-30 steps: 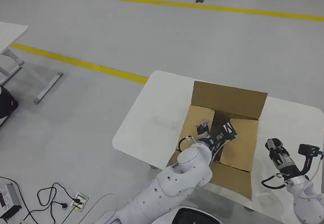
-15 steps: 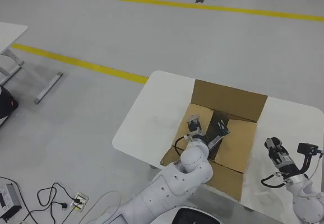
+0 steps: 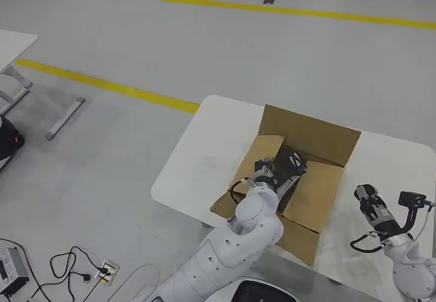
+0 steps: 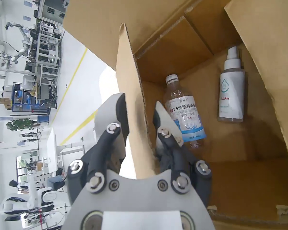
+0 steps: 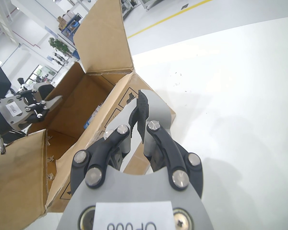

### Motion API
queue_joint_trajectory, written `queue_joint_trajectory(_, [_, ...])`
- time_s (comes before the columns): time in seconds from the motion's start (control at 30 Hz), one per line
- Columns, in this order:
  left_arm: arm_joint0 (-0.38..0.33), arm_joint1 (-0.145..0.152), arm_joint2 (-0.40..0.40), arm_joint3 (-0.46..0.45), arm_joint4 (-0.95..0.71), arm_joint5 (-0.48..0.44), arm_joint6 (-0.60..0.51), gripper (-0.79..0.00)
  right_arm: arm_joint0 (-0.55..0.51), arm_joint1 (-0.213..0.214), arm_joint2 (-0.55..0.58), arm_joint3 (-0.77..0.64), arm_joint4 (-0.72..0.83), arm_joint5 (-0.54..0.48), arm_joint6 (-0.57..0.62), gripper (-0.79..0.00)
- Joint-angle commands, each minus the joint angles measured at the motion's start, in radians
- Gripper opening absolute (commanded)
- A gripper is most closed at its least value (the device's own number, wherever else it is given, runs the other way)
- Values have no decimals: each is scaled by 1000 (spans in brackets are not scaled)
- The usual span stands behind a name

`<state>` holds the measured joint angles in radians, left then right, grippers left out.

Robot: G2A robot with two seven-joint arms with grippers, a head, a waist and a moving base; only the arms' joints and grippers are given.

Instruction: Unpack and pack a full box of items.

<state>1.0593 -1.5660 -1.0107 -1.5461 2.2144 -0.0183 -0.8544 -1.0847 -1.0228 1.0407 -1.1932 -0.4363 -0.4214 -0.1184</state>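
Observation:
A brown cardboard box [image 3: 308, 132] stands open on the white table [image 3: 199, 147]. My left gripper [image 3: 265, 170] is at the box's left side, closing on the edge of the left flap [image 4: 127, 72], which stands between its fingers [image 4: 121, 111]. Inside on the box floor lie a clear bottle with a blue label [image 4: 183, 113] and a white spray bottle [image 4: 231, 94]. My right gripper [image 3: 367, 198] hangs over the table right of the box, shut with nothing in it; in the right wrist view its pads [image 5: 140, 111] touch beside the box wall [image 5: 69, 101].
The rear flap [image 3: 312, 128] stands upright and the right flap [image 3: 314, 198] tilts over the opening. Bare tabletop lies left of the box and at the far right. The floor beyond carries a yellow line [image 3: 105, 84].
My left gripper moved left and began to close on the edge of the left flap. The box's near side shifted slightly. The right arm stayed almost still.

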Motion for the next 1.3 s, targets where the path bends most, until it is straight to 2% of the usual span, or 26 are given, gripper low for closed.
queue_joint_trajectory(0.0, [3, -2, -17, -29, -35, -4, -1, -785, -3, -2, 6, -2, -2, 0, 1, -785])
queue_joint_trajectory(0.23, [7, -10, -78, -140, -213, -25, -21, -785, -25, -5, 42, -16, -6, -13, 0, -785])
queue_joint_trajectory(0.5, [21, -25, -161, -207, -535, 26, -99, -785, -56, -2, 100, -52, 0, -41, 5, -785])
queue_joint_trajectory(0.6, [21, -25, -181, -217, -562, 31, -127, -785, -68, 2, 131, -70, 0, -54, 10, -785])
queue_joint_trajectory(0.7, [24, -21, -189, -218, -509, 37, -128, -785, -83, 6, 161, -98, -5, -66, 17, -785])
queue_joint_trajectory(0.73, [26, -20, -193, -216, -501, 42, -130, -622, -89, 7, 170, -107, -8, -68, 21, -785])
queue_joint_trajectory(0.8, [23, -19, -199, -211, -485, 40, -136, 0, -99, 8, 181, -128, -4, -84, 33, -785])
queue_joint_trajectory(0.9, [19, -14, -198, -205, -420, 24, -127, 0, -107, 9, 189, -153, -13, -107, 57, -785])
queue_joint_trajectory(1.1, [17, -11, -206, -209, -395, -1, -112, 0, -109, 3, 184, -175, -32, -119, 81, -785])
queue_joint_trajectory(1.2, [11, -4, -206, -199, -288, -13, -93, 0, -101, -1, 169, -170, -42, -146, 124, -785])
queue_joint_trajectory(1.27, [3, 2, -201, -184, -161, -14, -72, 0, -89, -4, 156, -156, -44, -156, 161, -785])
